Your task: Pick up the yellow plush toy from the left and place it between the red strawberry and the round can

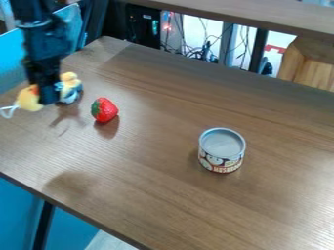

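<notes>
Black and two-fingered as a tool [48,101], pinches a yellow rounded toy [28,99] with a white loop [8,111], jutting out on the side away from a shiny red strawberry [105,110].

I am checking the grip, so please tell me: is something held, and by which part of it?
The tool appears to hold a toy by its middle, with yellow parts showing on both sides; the exact contact is hidden.
</notes>
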Robot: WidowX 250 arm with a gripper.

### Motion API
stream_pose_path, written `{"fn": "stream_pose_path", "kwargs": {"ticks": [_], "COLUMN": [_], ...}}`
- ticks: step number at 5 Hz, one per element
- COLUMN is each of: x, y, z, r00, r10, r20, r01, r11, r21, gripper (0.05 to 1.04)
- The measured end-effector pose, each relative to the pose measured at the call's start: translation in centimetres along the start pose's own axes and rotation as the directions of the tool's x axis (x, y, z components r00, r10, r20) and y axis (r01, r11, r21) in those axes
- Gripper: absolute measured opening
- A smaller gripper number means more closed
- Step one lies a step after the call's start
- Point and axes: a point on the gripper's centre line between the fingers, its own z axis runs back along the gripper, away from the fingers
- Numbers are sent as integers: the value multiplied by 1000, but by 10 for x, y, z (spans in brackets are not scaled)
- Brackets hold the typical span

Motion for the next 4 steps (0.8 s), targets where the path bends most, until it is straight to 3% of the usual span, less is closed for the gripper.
{"fn": "stream_pose_path", "kwargs": {"ticks": [1,2,3,4], "x": [38,68,94,110], "y": [-31,-59,-67,-69], "z": [13,17,3,-18], "r00": [986,932,878,849], "r10": [-168,-363,-478,-527], "r20": [7,-7,-19,-33], "r01": [168,363,477,523], "r11": [985,932,878,848], "r21": [24,12,-34,-84], "gripper": [439,439,439,439]}}
